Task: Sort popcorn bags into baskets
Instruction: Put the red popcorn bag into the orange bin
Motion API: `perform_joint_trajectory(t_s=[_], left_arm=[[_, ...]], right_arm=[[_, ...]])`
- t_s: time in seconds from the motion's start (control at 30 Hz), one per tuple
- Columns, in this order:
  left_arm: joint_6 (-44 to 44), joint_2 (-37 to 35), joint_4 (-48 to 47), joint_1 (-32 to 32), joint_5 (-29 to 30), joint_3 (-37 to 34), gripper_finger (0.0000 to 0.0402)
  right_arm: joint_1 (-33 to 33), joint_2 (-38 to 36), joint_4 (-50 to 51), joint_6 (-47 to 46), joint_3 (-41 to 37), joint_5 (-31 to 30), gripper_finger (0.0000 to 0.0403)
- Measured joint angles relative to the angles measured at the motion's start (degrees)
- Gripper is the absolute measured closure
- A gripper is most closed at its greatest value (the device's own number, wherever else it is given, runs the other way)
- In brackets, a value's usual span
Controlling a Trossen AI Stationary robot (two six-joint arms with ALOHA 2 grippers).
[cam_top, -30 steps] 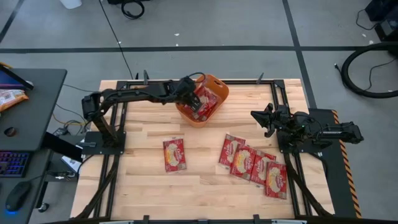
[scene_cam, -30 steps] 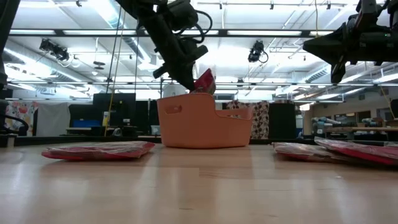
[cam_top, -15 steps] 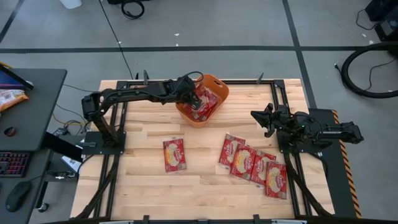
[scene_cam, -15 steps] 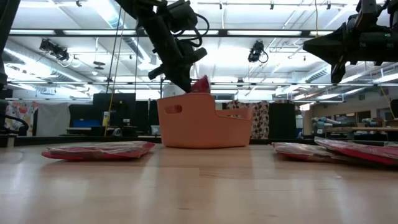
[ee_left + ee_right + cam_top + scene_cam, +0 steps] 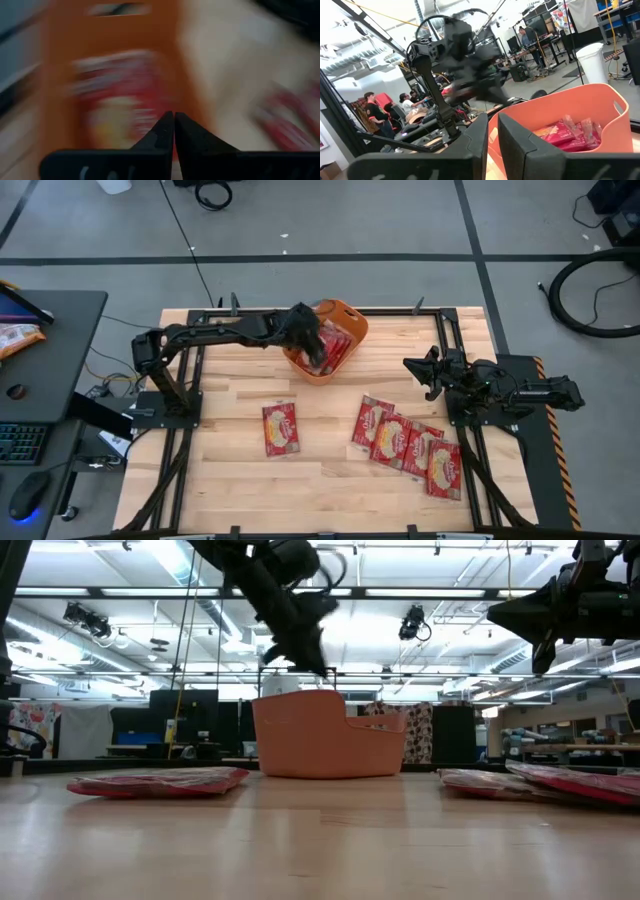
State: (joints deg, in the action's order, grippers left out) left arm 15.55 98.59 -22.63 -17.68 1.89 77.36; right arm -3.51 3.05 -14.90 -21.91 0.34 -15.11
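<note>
high view: the left arm reaches across the pale wooden desk (image 5: 230,480) and its left tool (image 5: 312,348) hangs over the rounded orange plastic tub (image 5: 352,322) at the far middle; small glossy red packets with cream-yellow centres (image 5: 333,343) lie inside it. one red packet (image 5: 280,428) lies alone on the desk near the middle, four overlapping red packets (image 5: 410,445) in a row right of it. the right arm waits at the right edge, right tool (image 5: 425,372) above bare wood. low view: left tool (image 5: 318,657) just above the tub rim (image 5: 325,735), empty. left wrist view: left fingers (image 5: 161,135) clenched together, tips touching, nothing between, tub and packets blurred beyond. right wrist view: right fingers (image 5: 517,135) released, slightly parted; tub (image 5: 600,95) with packets well apart; people in the room behind.
</note>
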Motion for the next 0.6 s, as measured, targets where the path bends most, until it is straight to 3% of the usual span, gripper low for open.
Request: perform_joint_trajectory(t_s=[0.1, 0.27, 0.6], left_arm=[[-9.52, 0.00, 2.43, 2.72, -9.98, 0.00, 0.0381], [-23.90, 0.02, 1.61, 8.61, -12.36, 0.00, 0.0381], [-43.26, 0.04, -9.65, 22.59, 1.07, 0.00, 0.0357]], right_arm=[[0.00, 0.00, 0.00, 0.00, 0.02, 0.00, 0.0355], [0.02, 0.00, 0.00, -0.01, 0.00, 0.00, 0.0355], [0.02, 0.00, 0.00, 0.00, 0.02, 0.00, 0.0355]])
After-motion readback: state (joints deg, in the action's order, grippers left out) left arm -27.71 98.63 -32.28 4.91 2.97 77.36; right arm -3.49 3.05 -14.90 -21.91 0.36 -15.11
